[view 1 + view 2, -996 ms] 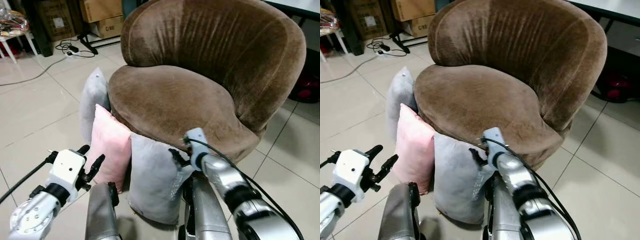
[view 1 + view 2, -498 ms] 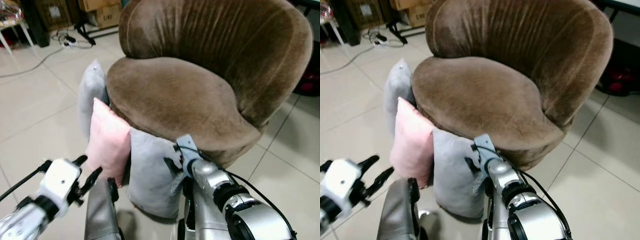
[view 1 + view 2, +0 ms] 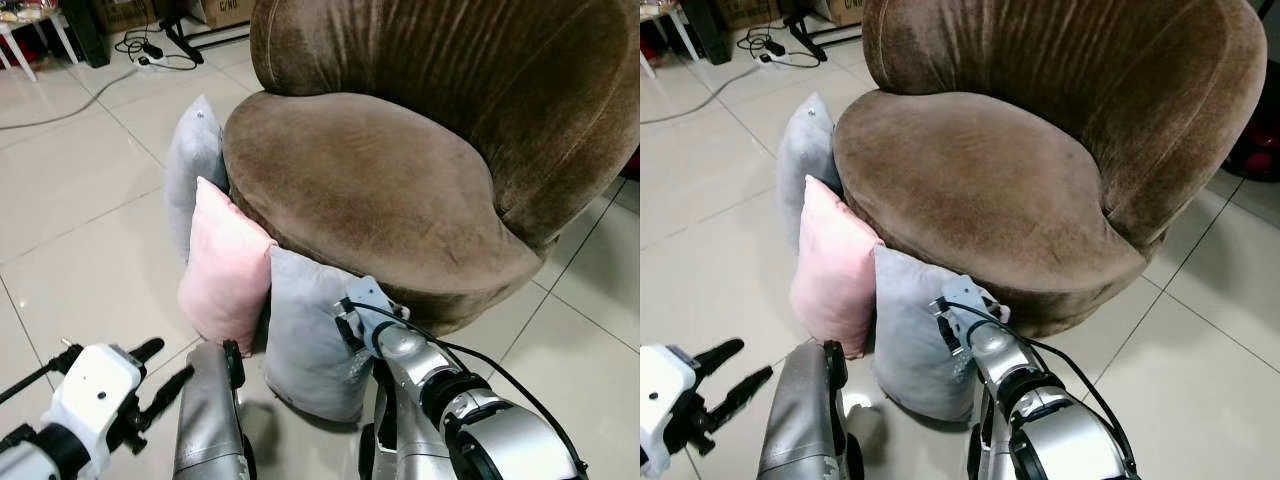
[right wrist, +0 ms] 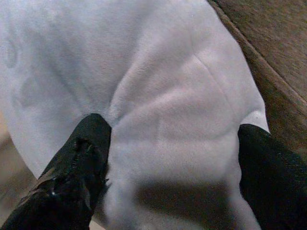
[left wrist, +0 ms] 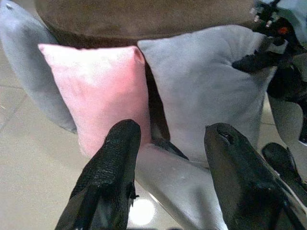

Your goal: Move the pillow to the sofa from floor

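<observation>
The right claw (image 4: 168, 158) is spread around the top corner of the grey pillow (image 3: 315, 335), which stands on the floor (image 3: 80, 240) against the sofa (image 3: 380, 190). The left claw (image 5: 168, 158) hangs spread, well apart. Risk: a shallow corner grip slips when lifted; the adjacent pink pillow (image 3: 225, 265) may topple.

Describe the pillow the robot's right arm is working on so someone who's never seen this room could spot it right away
Find the big round brown sofa chair; three pillows stand on the tiled floor leaning against its front base. The one you want is the grey pillow at the right end of that row, next to the pink pillow. Unlike the other grey pillow, it has the right gripper with its black fingers pressed into its fabric.
</observation>
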Tool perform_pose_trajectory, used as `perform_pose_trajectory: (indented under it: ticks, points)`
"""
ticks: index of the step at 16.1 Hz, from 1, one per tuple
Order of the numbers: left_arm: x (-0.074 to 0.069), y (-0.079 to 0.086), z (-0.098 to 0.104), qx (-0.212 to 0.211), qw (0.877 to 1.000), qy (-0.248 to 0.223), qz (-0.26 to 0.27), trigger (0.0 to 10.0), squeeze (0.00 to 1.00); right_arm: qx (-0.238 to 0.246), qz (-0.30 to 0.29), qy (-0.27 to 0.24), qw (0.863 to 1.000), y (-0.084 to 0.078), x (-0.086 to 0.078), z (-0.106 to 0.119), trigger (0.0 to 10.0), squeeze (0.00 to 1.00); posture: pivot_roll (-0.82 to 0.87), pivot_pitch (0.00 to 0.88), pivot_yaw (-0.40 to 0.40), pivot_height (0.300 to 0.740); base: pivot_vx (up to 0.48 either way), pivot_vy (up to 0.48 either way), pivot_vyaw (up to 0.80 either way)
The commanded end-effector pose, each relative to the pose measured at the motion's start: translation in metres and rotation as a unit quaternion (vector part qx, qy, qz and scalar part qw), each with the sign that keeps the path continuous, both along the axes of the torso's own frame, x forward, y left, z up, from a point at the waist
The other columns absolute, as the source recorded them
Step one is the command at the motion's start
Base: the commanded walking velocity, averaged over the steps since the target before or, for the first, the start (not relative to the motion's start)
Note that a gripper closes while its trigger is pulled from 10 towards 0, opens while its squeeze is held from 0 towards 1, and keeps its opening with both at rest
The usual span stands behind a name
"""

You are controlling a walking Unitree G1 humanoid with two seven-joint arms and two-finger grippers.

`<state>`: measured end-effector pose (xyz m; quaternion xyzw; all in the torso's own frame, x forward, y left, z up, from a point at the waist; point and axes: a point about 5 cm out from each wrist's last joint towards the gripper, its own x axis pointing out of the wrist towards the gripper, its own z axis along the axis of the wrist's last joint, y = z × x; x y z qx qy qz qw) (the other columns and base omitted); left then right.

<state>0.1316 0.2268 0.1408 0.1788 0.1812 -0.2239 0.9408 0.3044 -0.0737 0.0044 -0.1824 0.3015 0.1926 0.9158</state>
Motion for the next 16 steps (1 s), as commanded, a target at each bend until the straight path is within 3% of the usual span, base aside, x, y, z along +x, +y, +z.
perform_pose_trajectory:
  ticks: [1, 16]
  points:
    - [-0.003, -0.001, 0.003, -0.001, 1.000, 0.006, -0.009, 10.0, 0.00, -0.011, 0.005, 0.024, 1.000, -0.002, -0.010, -0.011, 0.0, 0.00, 0.20, 0.151, -0.036, 0.470, 0.000, 0.000, 0.00]
    - [-0.006, -0.017, -0.006, -0.041, 0.998, 0.042, -0.038, 10.0, 0.00, -0.017, 0.012, 0.019, 1.000, -0.009, -0.010, -0.012, 0.0, 0.00, 0.17, 0.116, -0.030, 0.470, 0.000, 0.000, 0.00]
